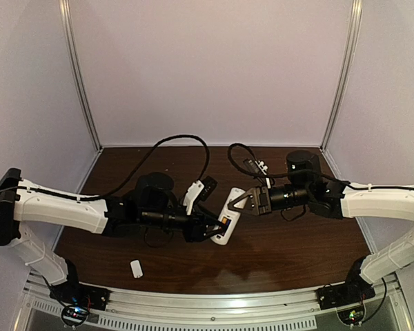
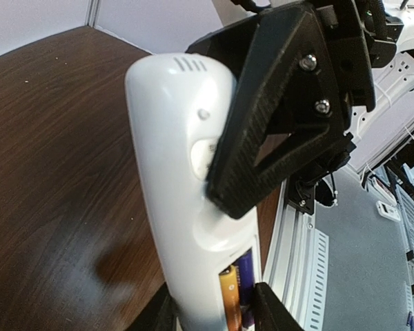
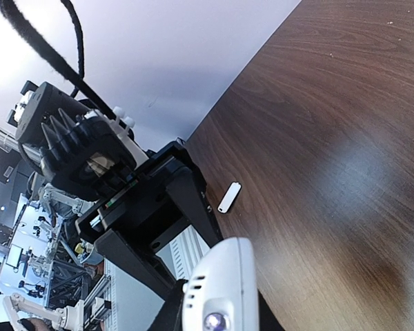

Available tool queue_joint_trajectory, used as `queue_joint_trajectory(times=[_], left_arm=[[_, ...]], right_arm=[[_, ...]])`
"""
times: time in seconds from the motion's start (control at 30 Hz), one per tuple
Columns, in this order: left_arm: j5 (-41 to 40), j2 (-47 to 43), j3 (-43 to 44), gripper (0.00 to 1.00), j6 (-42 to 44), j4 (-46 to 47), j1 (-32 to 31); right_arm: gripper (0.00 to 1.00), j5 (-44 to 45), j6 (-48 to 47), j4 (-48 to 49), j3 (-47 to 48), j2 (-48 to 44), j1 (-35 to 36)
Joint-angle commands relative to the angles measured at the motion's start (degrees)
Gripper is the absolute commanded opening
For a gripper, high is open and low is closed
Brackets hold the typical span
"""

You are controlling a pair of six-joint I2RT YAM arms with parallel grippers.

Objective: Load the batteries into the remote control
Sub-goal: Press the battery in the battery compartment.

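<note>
The white remote control point(image 1: 229, 215) hangs above the table's middle, held at both ends. My right gripper point(image 1: 239, 201) is shut on its upper end; one of its black fingers point(image 2: 276, 103) lies across the remote's back point(image 2: 179, 172). My left gripper point(image 1: 217, 227) is shut on the lower end, a finger pressed against each side point(image 2: 217, 312). The battery bay is uncovered, and the batteries lie in it side by side, one orange point(image 2: 229, 296) and one purple-blue point(image 2: 246, 279). In the right wrist view the remote's rounded tip point(image 3: 221, 289) fills the space between the right gripper point(image 3: 217, 314) fingers.
A small plain white rectangular piece point(image 1: 136, 268) lies on the brown table near the front left point(image 3: 229, 198). A metal rail point(image 1: 207, 303) runs along the near edge. Black cables point(image 1: 186, 141) loop over the back of the table. Walls close in the back and sides.
</note>
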Motion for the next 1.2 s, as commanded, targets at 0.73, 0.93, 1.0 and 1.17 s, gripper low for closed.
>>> queue_joint_trajectory(times=[0.73,0.93,1.0,1.17], left_arm=[[-13.3,-5.7,3.2,0.79,1.0,-14.6,2.0],[-18.9,-15.1,-2.8,0.96,-5.8,-24.7,2.0],[-21.5,-19.0,-4.6,0.97,-10.2,-30.2,2.0],[-22.7,-27.9,-11.2,0.97,-24.5,-40.3,2.0]], right_arm=[[0.00,0.5,0.3,0.5,-0.4,-1.6,-3.1],[0.00,0.5,0.4,0.4,-2.8,-1.4,-6.4],[0.00,0.3,0.3,0.5,-3.3,-1.2,-6.7],[0.00,-0.4,0.2,1.0,-3.5,-0.6,-7.0]])
